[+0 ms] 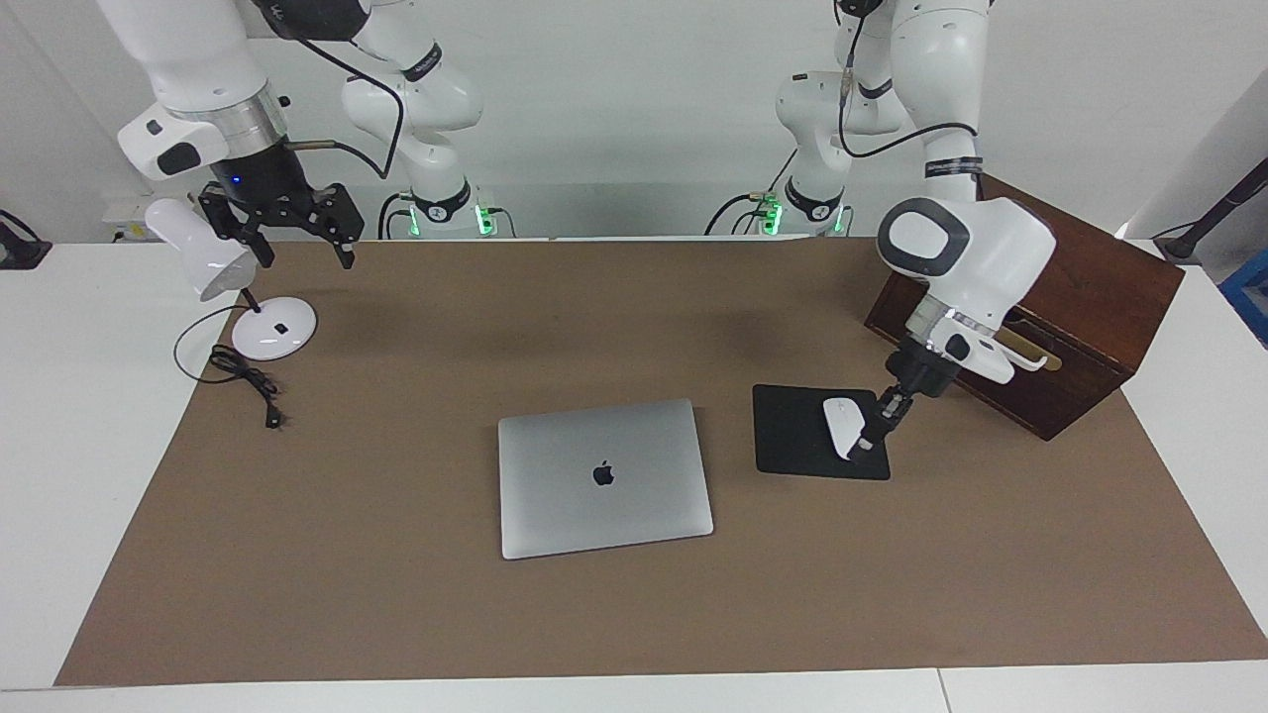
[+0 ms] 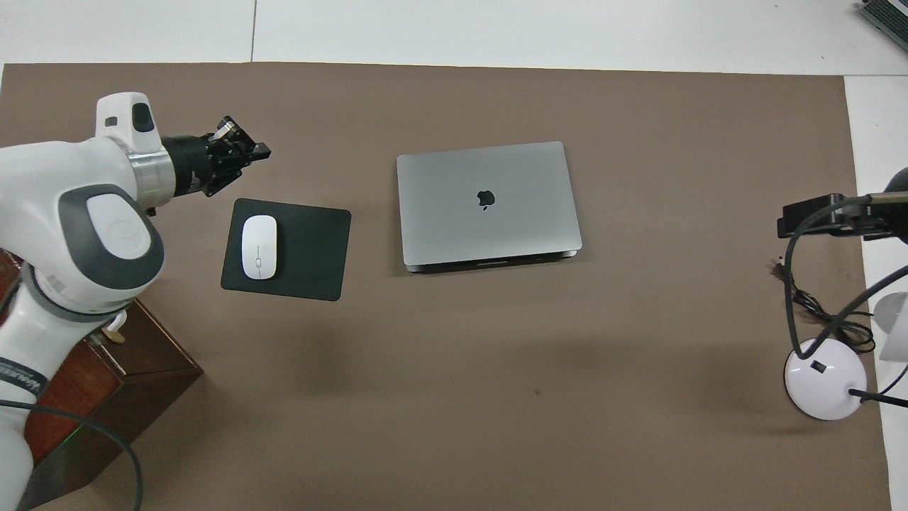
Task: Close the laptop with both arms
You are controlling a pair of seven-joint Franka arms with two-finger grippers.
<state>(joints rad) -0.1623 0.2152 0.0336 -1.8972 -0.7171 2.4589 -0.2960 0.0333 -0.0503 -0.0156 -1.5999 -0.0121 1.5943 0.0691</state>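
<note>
White table (image 1: 59, 396); brown mat (image 1: 396, 614)

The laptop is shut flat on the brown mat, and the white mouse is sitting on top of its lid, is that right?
Not quite. The laptop is shut flat on the brown mat, but the mouse is not on its lid. It lies on the black pad beside the laptop, toward the left arm's end of the table. The overhead view shows this plainly.
</note>
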